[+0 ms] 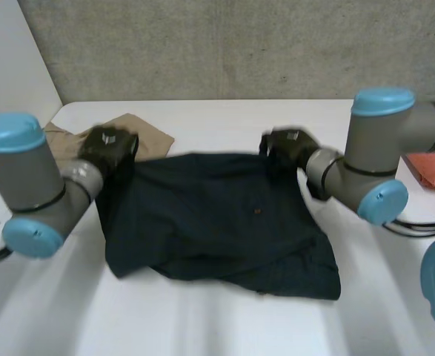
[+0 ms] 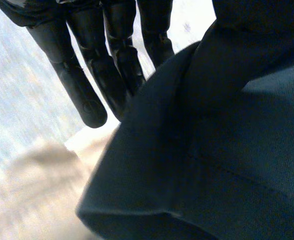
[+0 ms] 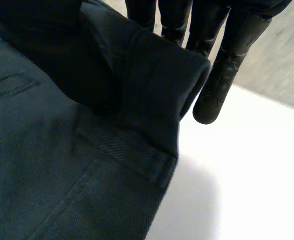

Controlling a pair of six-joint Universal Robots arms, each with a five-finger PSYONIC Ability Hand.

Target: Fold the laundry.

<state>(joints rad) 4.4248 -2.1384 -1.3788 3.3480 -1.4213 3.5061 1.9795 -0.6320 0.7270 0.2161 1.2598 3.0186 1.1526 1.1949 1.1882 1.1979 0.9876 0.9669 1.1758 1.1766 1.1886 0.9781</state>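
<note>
left hand [image 2: 111, 60] | straight fingers pinching dark garment [image 2: 217, 165] edge | tan cloth [image 2: 31, 197] underneath

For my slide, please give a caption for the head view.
The left hand and right hand grip the dark garment's far corners on the white table.

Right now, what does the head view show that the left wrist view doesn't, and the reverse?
Head view: the whole dark garment spread on the white table, the right hand gripping its far right corner, and a red cloth beside the right arm. Left wrist view: the garment's stitched hem close up, raised over the tan cloth, with the fingers of the left hand straight behind it. Both: the left hand at the garment's far left corner, with the tan cloth next to it.
</note>
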